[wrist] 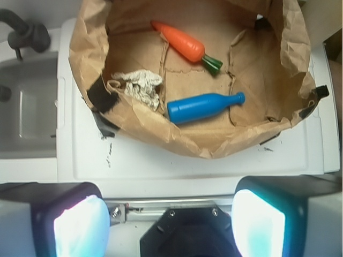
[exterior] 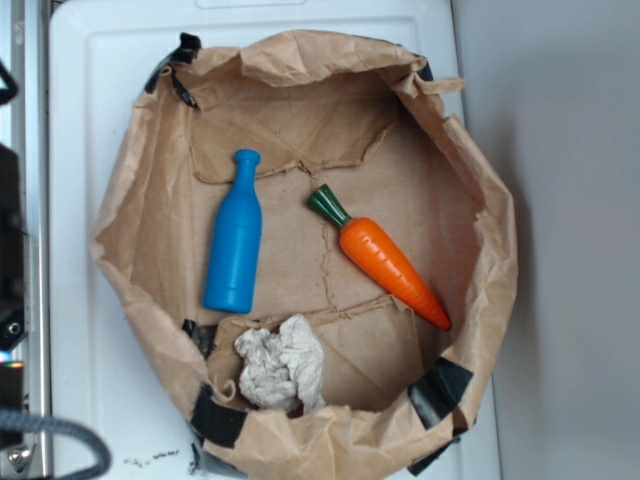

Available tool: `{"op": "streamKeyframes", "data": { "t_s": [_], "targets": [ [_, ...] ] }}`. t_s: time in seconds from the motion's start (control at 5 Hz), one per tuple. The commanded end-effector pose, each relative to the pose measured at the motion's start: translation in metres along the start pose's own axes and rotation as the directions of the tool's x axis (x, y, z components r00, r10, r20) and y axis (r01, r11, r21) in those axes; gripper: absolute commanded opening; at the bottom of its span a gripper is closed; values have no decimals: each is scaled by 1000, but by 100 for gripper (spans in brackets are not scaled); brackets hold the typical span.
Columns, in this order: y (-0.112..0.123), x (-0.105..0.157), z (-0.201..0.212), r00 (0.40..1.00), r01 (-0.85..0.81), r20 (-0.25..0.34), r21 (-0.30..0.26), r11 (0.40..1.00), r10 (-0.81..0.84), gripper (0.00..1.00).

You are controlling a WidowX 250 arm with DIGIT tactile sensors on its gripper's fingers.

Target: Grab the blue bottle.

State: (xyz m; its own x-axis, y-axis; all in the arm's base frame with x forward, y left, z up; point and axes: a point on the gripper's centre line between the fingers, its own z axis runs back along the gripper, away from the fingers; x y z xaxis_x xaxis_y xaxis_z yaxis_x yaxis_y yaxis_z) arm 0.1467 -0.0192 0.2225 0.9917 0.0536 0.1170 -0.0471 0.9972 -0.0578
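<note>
- There is no brand, label or writing on anything here; the toys are plain coloured plastic, and the few dark specks on the white surface are too small to read as anything.
- The blue bottle lies on its side on the floor of a crumpled brown paper bag whose walls are rolled down into a shallow nest. In the exterior view its neck points toward the top of the picture and its base toward the bottom.
- An orange toy carrot with a green top lies beside the bottle, apart from it, set at a slant.
- A crumpled wad of whitish paper sits near the bottle's base, against the bag's wall; I cannot tell if the two touch.
- Strips of black tape patch the bag's rim in several places.
- The bag stands on a white worktop, something like a raised plastic board with rounded corners. A grey wall or surface runs along one side.
- In the wrist view a pale sink basin with a dark tap lies next to the worktop.
- The gripper hangs outside the bag, well apart from the bottle, its two fingers spread wide with nothing between them.
</note>
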Motion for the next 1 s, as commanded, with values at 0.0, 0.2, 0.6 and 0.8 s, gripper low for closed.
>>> {"op": "streamKeyframes", "data": {
  "t_s": [0.0,0.2,0.6,0.8],
  "targets": [
    [13,13,-12,999,-9,39,-31,999,10,100],
    [12,26,-27,999,-46,20,2,999,46,100],
    [2,42,-38,1000,-14,3,-29,999,14,100],
    [2,42,-38,1000,-14,3,-29,999,14,100]
  ]
}}
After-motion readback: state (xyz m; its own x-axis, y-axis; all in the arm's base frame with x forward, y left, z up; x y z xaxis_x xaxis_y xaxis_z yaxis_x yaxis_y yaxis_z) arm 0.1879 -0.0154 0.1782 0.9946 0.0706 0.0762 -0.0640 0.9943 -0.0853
